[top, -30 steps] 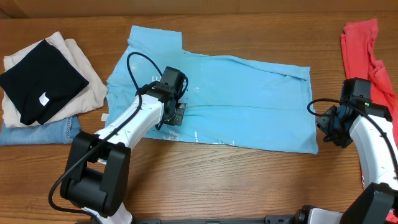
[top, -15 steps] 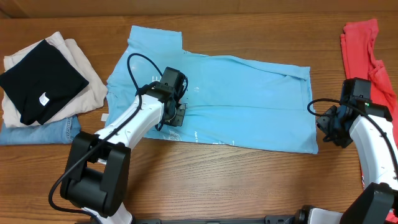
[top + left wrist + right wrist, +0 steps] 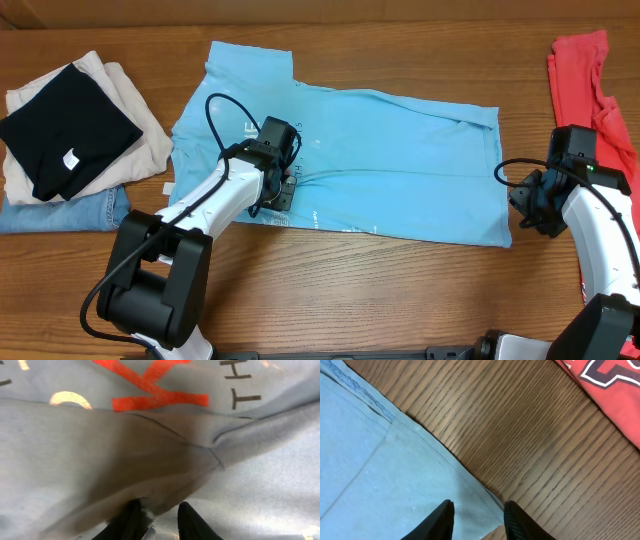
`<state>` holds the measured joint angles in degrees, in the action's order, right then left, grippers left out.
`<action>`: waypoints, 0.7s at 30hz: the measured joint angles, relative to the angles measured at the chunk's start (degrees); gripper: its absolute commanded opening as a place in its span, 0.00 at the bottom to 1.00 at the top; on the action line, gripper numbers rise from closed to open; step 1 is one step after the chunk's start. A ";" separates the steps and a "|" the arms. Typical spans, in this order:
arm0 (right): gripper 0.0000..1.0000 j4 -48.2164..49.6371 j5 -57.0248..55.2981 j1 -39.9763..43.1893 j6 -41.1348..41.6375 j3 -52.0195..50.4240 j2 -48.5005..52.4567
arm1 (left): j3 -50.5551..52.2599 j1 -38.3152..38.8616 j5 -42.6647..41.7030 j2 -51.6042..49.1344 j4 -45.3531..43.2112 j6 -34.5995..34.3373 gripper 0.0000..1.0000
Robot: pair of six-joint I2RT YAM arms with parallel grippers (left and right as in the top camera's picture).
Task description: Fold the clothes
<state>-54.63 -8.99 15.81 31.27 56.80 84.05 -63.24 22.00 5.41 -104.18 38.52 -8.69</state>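
The light blue T-shirt [image 3: 390,160] lies spread flat across the middle of the table, with a fold line running along its length. My left gripper [image 3: 283,192] rests low on its front left part, open. In the left wrist view its fingertips [image 3: 192,521] stand apart, a raised fold of the cloth [image 3: 165,480] sits just ahead of them, and red lettering [image 3: 150,385] shows beyond. My right gripper [image 3: 522,205] hovers open at the shirt's right front corner [image 3: 485,497], its fingers either side of the hem. The coral-red T-shirt [image 3: 585,80] lies crumpled at the far right.
At the far left is a stack: a black garment with a white tag [image 3: 65,130] on cream cloth [image 3: 135,120] over blue denim [image 3: 70,212]. Bare wooden tabletop [image 3: 380,290] runs along the front edge. The coral-red shirt's printed edge [image 3: 615,390] shows in the right wrist view.
My left gripper's jaws have opened and it has shifted slightly toward the front of the table on the blue shirt. The right arm has not moved.
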 measured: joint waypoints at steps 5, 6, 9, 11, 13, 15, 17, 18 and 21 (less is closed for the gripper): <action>0.36 0.00 0.02 0.00 0.02 0.00 0.00 | 0.00 0.00 -0.52 0.00 0.15 0.04 0.40; 0.36 0.00 0.00 0.00 0.00 0.00 0.00 | 0.00 -0.02 -1.22 0.00 0.42 0.02 0.45; 0.36 -0.09 0.02 0.00 0.00 0.00 0.00 | 0.00 0.00 -3.54 0.00 1.62 -0.22 0.49; 0.36 -0.50 0.04 0.00 -0.02 0.00 0.00 | 0.00 0.00 -4.37 0.00 2.27 -0.22 0.44; 0.36 -1.16 0.04 0.00 0.02 0.00 0.00 | 0.00 0.00 -4.85 0.00 2.64 -0.39 0.41; 0.36 -2.19 0.04 0.00 0.00 0.00 0.00 | -0.02 0.00 -5.05 0.00 3.30 -0.37 0.41; 0.36 -3.02 0.07 0.00 -0.02 0.00 0.00 | -0.20 0.00 -4.98 0.00 4.37 -0.39 0.43; 0.36 -3.21 0.26 0.00 -0.13 0.00 0.00 | -0.46 -0.02 -4.72 0.02 4.87 -0.42 0.44; 0.36 -3.39 1.57 0.00 -1.14 0.00 0.00 | -2.38 -0.15 -2.21 0.35 7.52 -1.25 0.54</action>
<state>-58.02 -7.42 15.81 30.13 56.80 84.05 -65.63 21.85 3.20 -103.83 46.04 -9.93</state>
